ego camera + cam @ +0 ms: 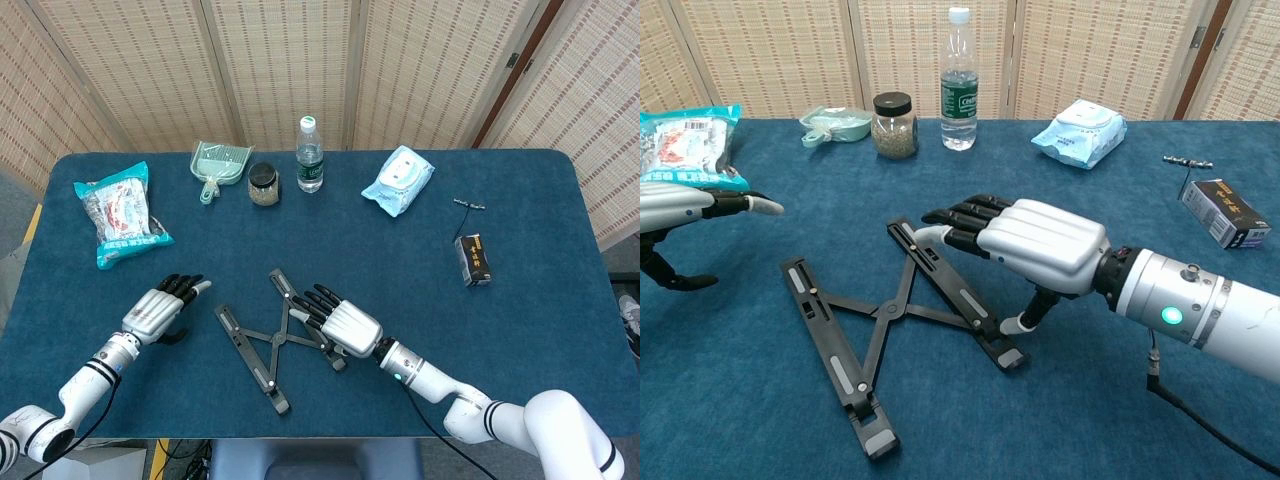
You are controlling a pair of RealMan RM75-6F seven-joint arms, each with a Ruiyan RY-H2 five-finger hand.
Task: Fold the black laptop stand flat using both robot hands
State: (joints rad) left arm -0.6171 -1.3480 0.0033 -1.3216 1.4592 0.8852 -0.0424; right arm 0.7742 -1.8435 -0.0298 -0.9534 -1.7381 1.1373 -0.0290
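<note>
The black laptop stand (279,335) lay on the blue table (540,250), near its front edge, its two rails apart, joined by an X of braces, and not yet flat against each other; the right hand (1025,243) was over the right-side rail, palm down, fingertips (940,217) reaching the rail's far end and the thumb angled down beside the rail's near end; whether it gripped the rail could not be told from either view; the left hand (160,311) hovered just to the left of the stand, fingers extended and apart, grasping nothing; a snack bag (118,214), dustpan (217,165), jar (263,185), water bottle (310,154), wipes pack (398,180) and small box (473,259) stood farther back.
</note>
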